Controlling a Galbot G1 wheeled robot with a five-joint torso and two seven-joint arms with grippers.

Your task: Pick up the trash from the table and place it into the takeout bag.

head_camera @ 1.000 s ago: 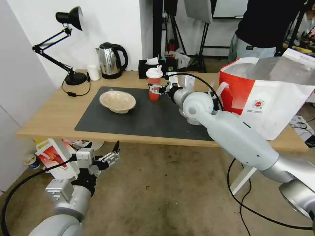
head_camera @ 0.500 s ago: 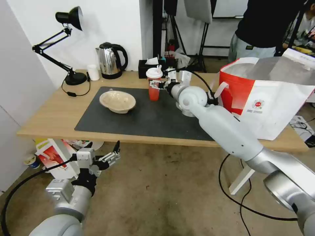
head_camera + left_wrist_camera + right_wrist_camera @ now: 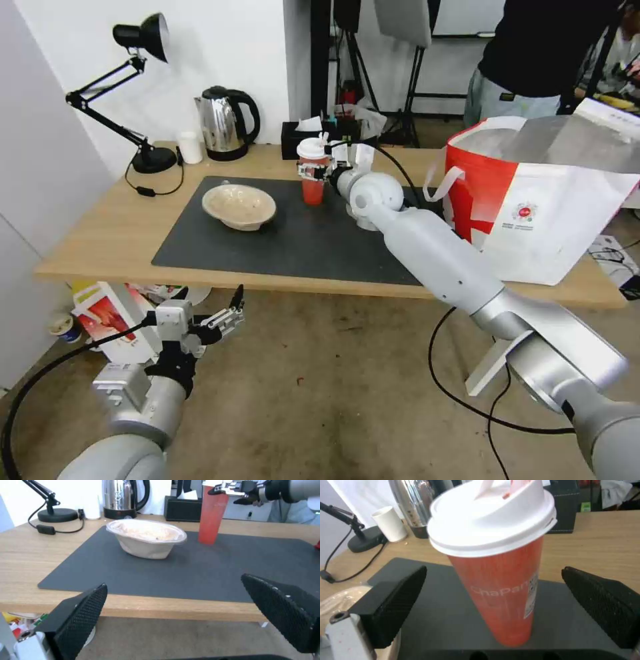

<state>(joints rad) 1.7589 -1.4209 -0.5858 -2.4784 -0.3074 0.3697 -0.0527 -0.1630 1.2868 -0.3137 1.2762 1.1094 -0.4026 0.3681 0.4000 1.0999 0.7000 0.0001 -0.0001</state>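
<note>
Right tool (image 3: pixel 493 610) wide open around red cup (image 3: pixel 500 585), not gripping. Looks light, squashy, tippy; grab mid-body. Left tool (image 3: pixel 220 320) open, idle in front of bench (image 3: pixel 100 233).

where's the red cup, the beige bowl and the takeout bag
red cup (image 3: pixel 500 592), right wrist view, on its red side wall
beige bowl (image 3: pixel 239 207), head view, on the inside of the bowl
takeout bag (image 3: pixel 483 190), head view, on its red panel
</note>
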